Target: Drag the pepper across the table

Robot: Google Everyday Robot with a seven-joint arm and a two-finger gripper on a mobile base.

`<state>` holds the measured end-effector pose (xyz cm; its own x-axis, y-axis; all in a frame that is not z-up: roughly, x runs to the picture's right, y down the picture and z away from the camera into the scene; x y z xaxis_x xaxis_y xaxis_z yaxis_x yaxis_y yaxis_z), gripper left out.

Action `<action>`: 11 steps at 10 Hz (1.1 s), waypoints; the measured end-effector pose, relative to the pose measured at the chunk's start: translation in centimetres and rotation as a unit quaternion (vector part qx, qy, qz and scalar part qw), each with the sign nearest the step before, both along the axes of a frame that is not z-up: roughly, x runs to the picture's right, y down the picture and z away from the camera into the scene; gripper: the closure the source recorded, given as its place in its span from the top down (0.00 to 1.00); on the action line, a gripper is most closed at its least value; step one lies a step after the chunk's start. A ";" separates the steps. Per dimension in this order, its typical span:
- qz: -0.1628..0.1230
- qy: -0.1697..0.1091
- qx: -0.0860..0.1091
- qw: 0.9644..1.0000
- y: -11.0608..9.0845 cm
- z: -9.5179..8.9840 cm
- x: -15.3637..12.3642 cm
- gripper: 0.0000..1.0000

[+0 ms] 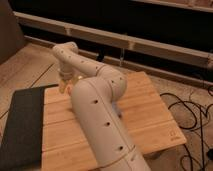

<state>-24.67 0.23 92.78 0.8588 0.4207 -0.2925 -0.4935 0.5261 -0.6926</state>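
Note:
My white arm reaches from the bottom middle up over the table (pixel 150 116), a light wooden plank top. The gripper (pixel 64 84) hangs at the table's far left corner, pointing down at the top. A small orange-yellow patch at its tip looks like the pepper (pixel 62 89), low on the wood. I cannot tell whether the gripper holds it or only touches it. The thick forearm (pixel 100 125) hides the middle of the table.
A dark grey mat (pixel 22 125) lies along the table's left side. Black cables (pixel 192 112) trail on the floor to the right. A low wall with a pale rail (pixel 125 42) runs behind the table.

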 end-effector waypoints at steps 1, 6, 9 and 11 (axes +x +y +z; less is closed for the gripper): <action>-0.006 0.005 -0.015 1.000 0.8 1.0 0.0 0.65; 0.000 0.029 -0.048 0.998 2.5 3.6 1.0 0.65; 0.001 0.035 -0.067 0.997 3.8 4.0 1.2 0.62; 0.001 0.036 -0.070 0.997 3.9 4.0 1.3 0.60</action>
<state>-23.34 4.16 96.82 0.8326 0.3739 -0.4087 -0.5456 0.4261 -0.7216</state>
